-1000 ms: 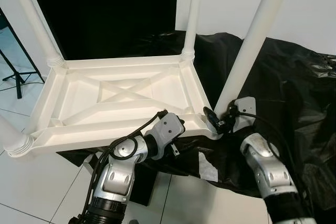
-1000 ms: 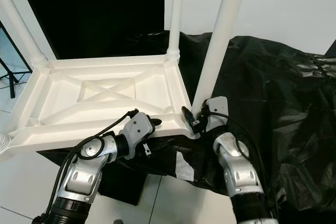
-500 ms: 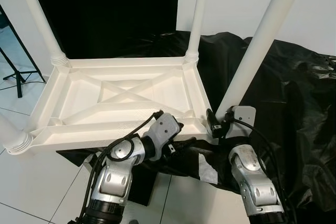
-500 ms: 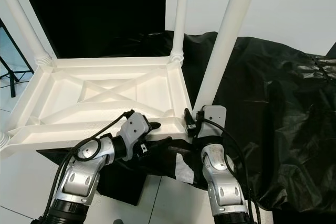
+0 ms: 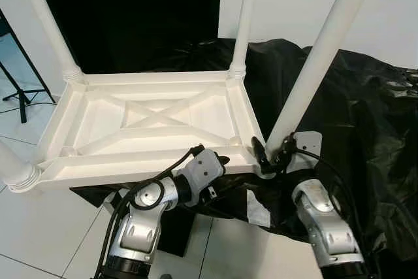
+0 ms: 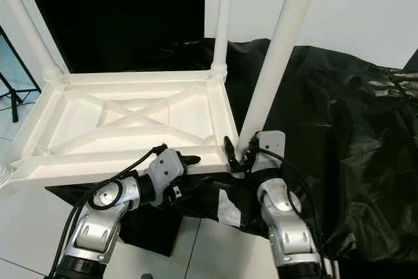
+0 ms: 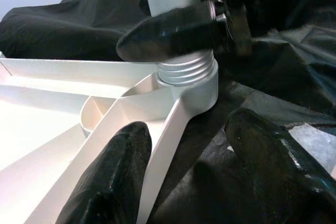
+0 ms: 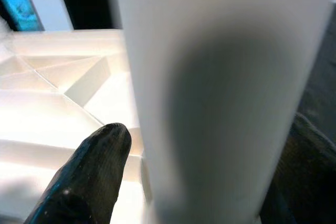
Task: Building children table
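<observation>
At near right corner of the upturned white table (image 5: 153,122), right gripper (image 5: 271,155) has turned a little vs 0.5 s ago: fingers now straddle base of the near right leg (image 5: 313,63), one finger (image 8: 89,166) each side, touching it, i.e. clasping leg. Left gripper (image 7: 194,145) sits about as high as before, spread apart w/ table's near rail between its fingers, just beside same corner socket. Table rests legs-up on black plastic sheet (image 5: 366,115), dark door (image 5: 130,11) behind.
</observation>
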Available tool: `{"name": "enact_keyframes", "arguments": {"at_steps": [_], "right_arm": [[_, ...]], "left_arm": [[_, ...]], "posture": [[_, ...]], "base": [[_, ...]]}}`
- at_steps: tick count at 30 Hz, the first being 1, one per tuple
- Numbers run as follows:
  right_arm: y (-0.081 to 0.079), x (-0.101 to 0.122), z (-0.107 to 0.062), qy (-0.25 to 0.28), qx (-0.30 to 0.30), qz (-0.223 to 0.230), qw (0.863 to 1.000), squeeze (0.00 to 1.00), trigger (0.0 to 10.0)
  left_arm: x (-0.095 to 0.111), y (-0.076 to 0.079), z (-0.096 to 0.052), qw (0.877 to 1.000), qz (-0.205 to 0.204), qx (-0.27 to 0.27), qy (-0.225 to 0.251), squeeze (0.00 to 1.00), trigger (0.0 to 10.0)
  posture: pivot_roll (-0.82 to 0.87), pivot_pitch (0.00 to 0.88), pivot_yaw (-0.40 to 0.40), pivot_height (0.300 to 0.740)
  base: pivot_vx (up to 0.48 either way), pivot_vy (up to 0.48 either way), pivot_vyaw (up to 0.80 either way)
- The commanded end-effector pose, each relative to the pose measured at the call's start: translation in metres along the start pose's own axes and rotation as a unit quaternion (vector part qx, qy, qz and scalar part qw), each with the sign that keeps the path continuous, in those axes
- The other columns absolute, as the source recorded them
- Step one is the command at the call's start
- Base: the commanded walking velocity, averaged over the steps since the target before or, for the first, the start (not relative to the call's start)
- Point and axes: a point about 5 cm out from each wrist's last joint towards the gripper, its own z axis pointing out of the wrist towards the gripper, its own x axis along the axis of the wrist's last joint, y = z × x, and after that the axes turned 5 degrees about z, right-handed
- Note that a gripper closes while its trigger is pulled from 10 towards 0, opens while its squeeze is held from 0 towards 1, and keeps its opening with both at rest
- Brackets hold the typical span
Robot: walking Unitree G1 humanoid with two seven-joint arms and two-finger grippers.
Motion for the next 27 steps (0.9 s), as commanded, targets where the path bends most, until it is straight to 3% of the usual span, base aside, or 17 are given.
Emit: {"name": "enact_keyframes", "arguments": {"at_steps": [1,2,4,6,13,14,15,16,17,20,27], "right_arm": [[0.007,0.000,0.001,-0.001,0.034,0.009,0.999,0.00,10.0],[0.007,0.000,0.001,-0.001,0.034,0.009,0.999,0.00,10.0],[0.018,0.001,0.003,-0.015,0.100,-0.010,0.995,0.00,10.0],[0.021,0.001,0.004,-0.027,0.130,-0.015,0.991,0.00,10.0],[0.029,0.001,0.018,-0.057,0.211,-0.044,0.975,0.00,10.0],[0.029,0.001,0.021,-0.060,0.222,-0.054,0.972,0.00,8.2],[0.030,0.001,0.024,-0.063,0.233,-0.060,0.969,0.00,2.5],[0.030,0.001,0.024,-0.063,0.233,-0.060,0.969,0.00,2.5],[0.030,0.001,0.027,-0.065,0.240,-0.062,0.967,0.00,0.0],[0.032,0.001,0.030,-0.071,0.268,-0.069,0.958,0.00,0.0],[0.032,-0.005,0.024,-0.079,0.274,-0.070,0.956,0.00,0.0]], "left_arm": [[0.001,-0.004,-0.001,0.998,0.007,0.062,-0.002,0.00,10.0],[0.001,-0.004,-0.001,0.998,0.007,0.062,-0.002,0.00,10.0],[0.001,-0.004,-0.001,0.998,0.011,0.058,-0.004,0.00,10.0],[0.001,-0.003,-0.001,0.998,0.014,0.053,-0.006,0.00,10.0],[0.001,-0.002,0.000,0.999,0.019,0.049,-0.005,0.00,10.0],[0.002,-0.002,0.001,0.999,0.018,0.050,-0.004,0.00,10.0],[0.002,-0.001,0.001,0.999,0.019,0.048,-0.003,0.00,10.0],[0.002,-0.001,0.001,0.999,0.019,0.048,-0.003,0.00,10.0],[0.002,-0.001,0.001,0.999,0.019,0.048,-0.003,0.00,10.0],[0.003,-0.002,0.001,0.999,0.020,0.047,-0.003,0.00,10.0],[0.004,-0.003,0.001,0.998,0.020,0.054,-0.003,0.00,10.0]], "posture": [[0.00,0.000,-0.048,0.740],[0.00,0.000,-0.048,0.740],[0.00,0.000,-0.044,0.740],[0.00,0.000,-0.045,0.740],[0.00,0.000,-0.039,0.740],[0.00,0.000,-0.039,0.740],[0.00,0.000,-0.039,0.740],[0.00,0.000,-0.039,0.740],[0.00,0.000,-0.039,0.740],[0.01,0.000,-0.046,0.740],[0.01,0.000,-0.052,0.740]], "base": [[0.000,0.000,0.00],[0.000,0.000,0.00],[0.000,0.000,0.00],[0.000,0.000,0.00],[0.000,0.000,0.00],[0.000,0.000,0.00],[0.000,0.000,0.00],[0.000,0.000,0.00],[0.000,0.000,0.00],[0.000,0.000,0.00],[0.000,0.000,0.00]]}}
